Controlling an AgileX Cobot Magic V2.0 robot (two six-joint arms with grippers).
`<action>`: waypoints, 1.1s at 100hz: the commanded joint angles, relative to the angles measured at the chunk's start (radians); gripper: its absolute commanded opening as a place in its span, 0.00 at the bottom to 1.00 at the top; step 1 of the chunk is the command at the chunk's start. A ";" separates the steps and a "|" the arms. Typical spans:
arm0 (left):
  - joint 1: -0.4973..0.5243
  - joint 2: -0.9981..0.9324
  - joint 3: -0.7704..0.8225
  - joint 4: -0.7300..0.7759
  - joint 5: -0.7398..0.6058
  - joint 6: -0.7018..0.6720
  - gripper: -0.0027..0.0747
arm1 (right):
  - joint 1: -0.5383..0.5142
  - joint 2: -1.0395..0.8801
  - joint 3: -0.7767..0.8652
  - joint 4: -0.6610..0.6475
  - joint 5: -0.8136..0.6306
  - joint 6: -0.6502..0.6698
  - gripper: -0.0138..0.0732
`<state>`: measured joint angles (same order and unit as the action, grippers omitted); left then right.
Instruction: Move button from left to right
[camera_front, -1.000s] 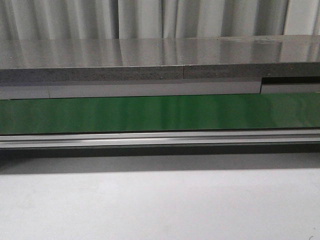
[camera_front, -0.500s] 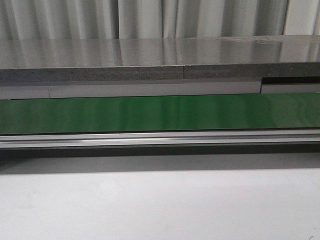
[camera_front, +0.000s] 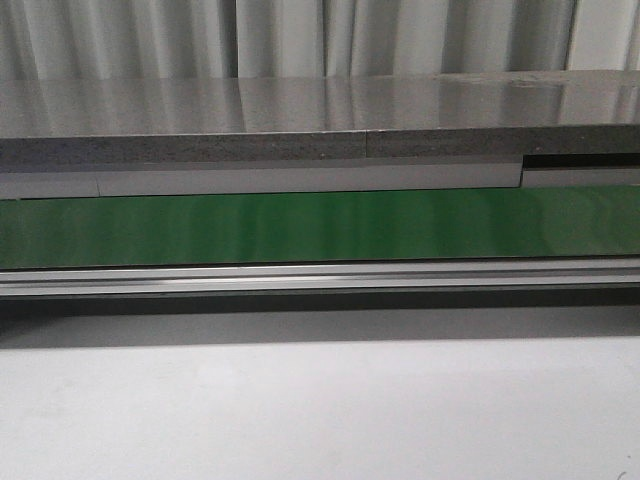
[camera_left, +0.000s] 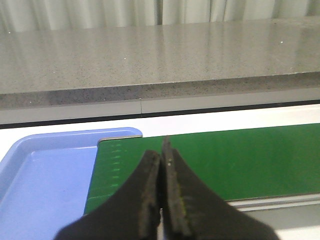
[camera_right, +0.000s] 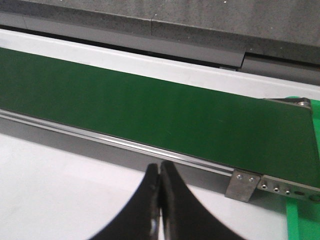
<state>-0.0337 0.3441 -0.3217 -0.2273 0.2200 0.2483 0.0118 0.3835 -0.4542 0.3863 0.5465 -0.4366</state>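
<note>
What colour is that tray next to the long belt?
Light blue. The tray shows only in the left wrist view.

We see a plain dark green belt (camera_front: 320, 228) edged by a silver rail (camera_front: 320, 277), a white desk (camera_front: 320, 410), a speckled grey slab (camera_left: 160, 55), a light blue tray (camera_left: 35, 185), and pale striped curtains (camera_front: 120, 38).

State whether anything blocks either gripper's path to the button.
That cannot be judged: no button shows in any view. The left gripper and right gripper are both shut and hold nothing, and the green belt shows nothing on it.
</note>
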 joint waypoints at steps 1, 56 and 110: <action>-0.007 0.008 -0.026 -0.014 -0.069 -0.003 0.01 | 0.025 -0.030 -0.002 -0.093 -0.115 0.099 0.08; -0.007 0.008 -0.026 -0.014 -0.069 -0.003 0.01 | 0.035 -0.331 0.303 -0.415 -0.313 0.494 0.08; -0.007 0.008 -0.026 -0.014 -0.069 -0.003 0.01 | 0.034 -0.415 0.467 -0.361 -0.496 0.494 0.08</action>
<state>-0.0337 0.3441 -0.3217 -0.2273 0.2200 0.2498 0.0445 -0.0107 0.0279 0.0187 0.1485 0.0570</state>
